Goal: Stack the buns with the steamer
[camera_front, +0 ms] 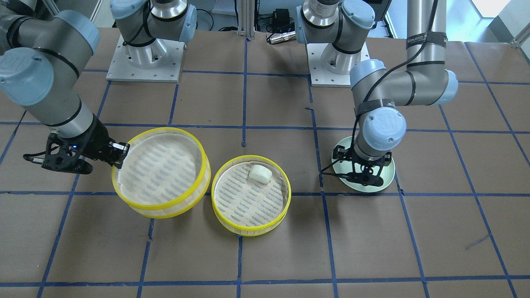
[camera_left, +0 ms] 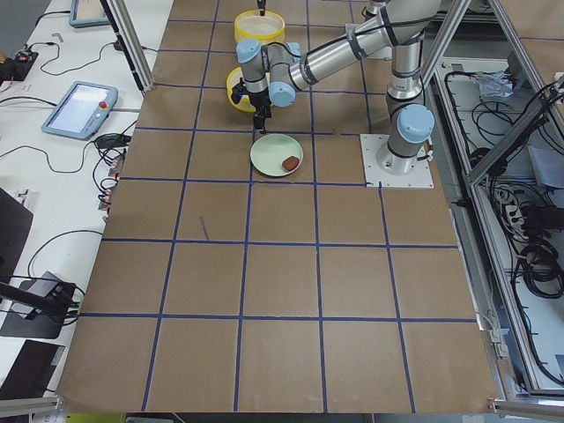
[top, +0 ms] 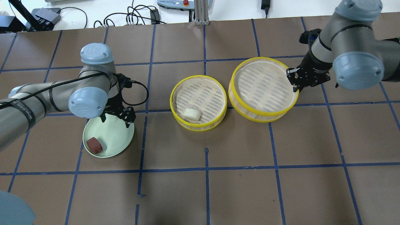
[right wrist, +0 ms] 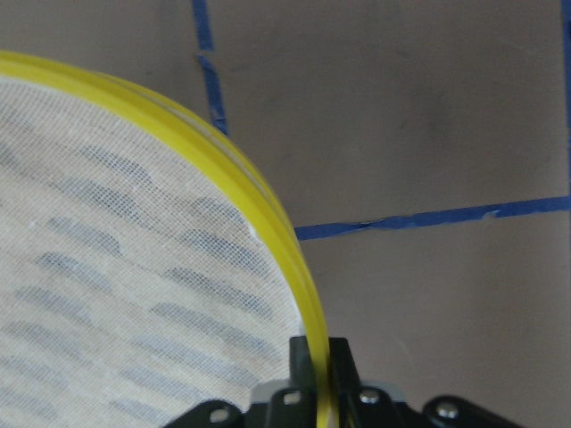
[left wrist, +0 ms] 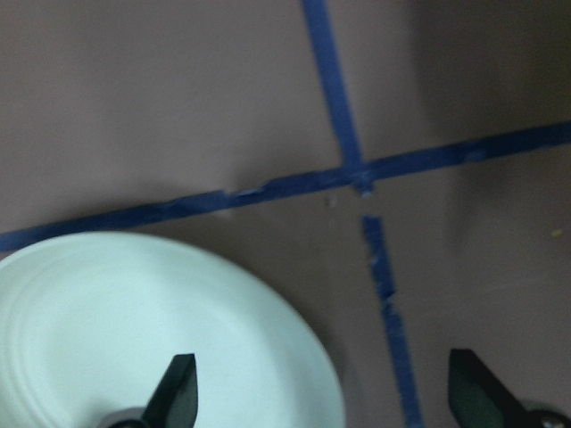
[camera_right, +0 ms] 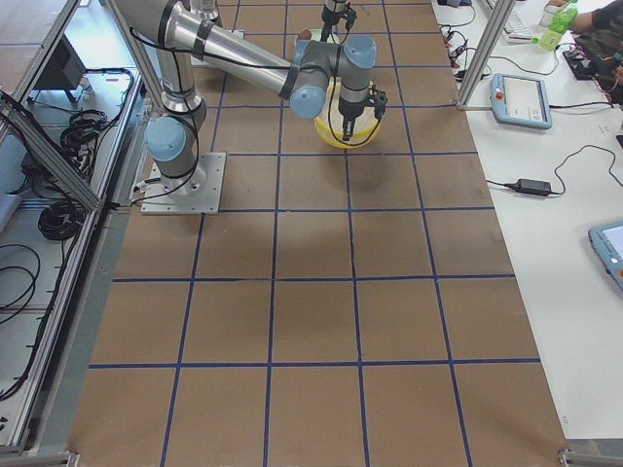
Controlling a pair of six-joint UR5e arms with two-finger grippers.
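Observation:
A white bun lies in the smaller yellow-rimmed steamer basket at mid table. A reddish-brown bun lies on a pale green plate. My left gripper is open and empty above the plate's far edge, apart from the brown bun. The left wrist view shows its two fingertips spread over the plate's rim. My right gripper is shut on the rim of the larger steamer basket, which looks slightly tilted. The right wrist view shows the yellow rim pinched between its fingers.
The smaller steamer basket stands on the table and the larger one is held up close beside it, a narrow gap between them. The arm bases are bolted at the robot's side of the table. Brown paper with blue tape lines covers the table.

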